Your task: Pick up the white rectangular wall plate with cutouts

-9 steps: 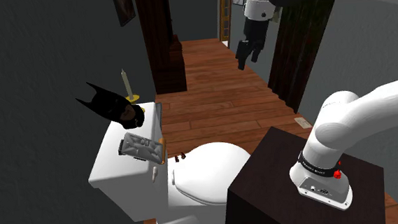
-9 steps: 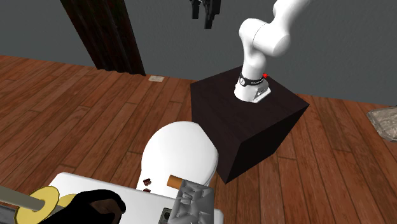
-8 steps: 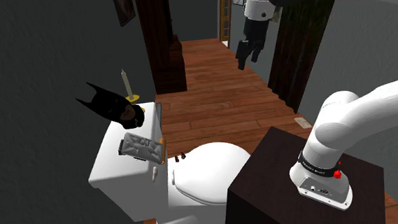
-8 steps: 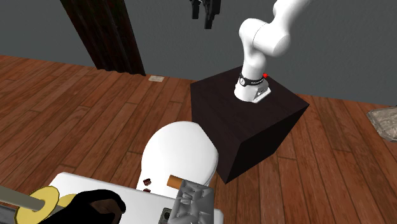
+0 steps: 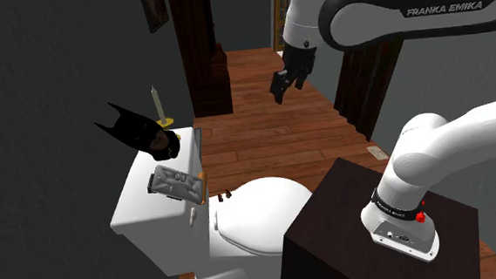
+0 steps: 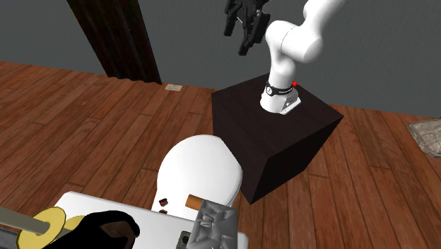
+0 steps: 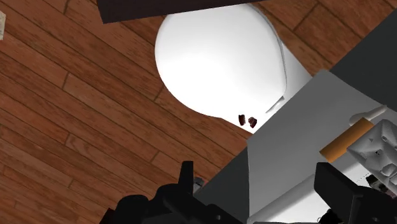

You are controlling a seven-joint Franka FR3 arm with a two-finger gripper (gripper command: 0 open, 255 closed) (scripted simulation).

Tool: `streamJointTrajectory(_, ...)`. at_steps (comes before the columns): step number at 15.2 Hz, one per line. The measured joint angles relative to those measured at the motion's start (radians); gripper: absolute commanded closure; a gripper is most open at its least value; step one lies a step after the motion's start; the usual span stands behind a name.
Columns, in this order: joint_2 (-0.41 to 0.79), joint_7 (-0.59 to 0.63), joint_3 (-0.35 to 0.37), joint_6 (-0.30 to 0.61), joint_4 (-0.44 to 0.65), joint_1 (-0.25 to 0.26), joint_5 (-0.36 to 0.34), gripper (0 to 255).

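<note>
The wall plate (image 5: 177, 183) is a pale grey rectangle with cutouts, lying flat on the white toilet tank (image 5: 137, 217). It also shows at the second exterior view's bottom edge (image 6: 212, 225) and beyond my right finger in the wrist view (image 7: 380, 147). My black gripper (image 5: 280, 85) hangs high in the air over the wooden floor, well away from the plate, above and past the toilet lid (image 5: 261, 214). In the wrist view the gripper (image 7: 261, 191) is open, its fingers wide apart with nothing between them.
On the tank also sit a black bat mask (image 5: 139, 131), a candle (image 5: 156, 104) on a yellow holder, and a brown cylinder (image 7: 347, 141) beside the plate. Two small dark pieces (image 7: 248, 120) lie by the lid's hinge. The dark stand (image 5: 374, 241) is close to the toilet.
The arm has swung so the gripper moved down and toward the shoulder view's left, nearer the toilet. The plate and other things on the tank have not moved.
</note>
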Motion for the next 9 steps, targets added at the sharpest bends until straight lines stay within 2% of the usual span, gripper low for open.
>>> streamJointTrajectory(4,0.027,0.164,0.175,0.074,0.005,-0.019,-0.028,0)
streamJointTrajectory(6,0.053,0.241,0.26,0.113,0.014,-0.045,-0.055,0)
streamJointTrajectory(9,0.117,0.374,0.413,0.161,0.056,-0.111,-0.11,0)
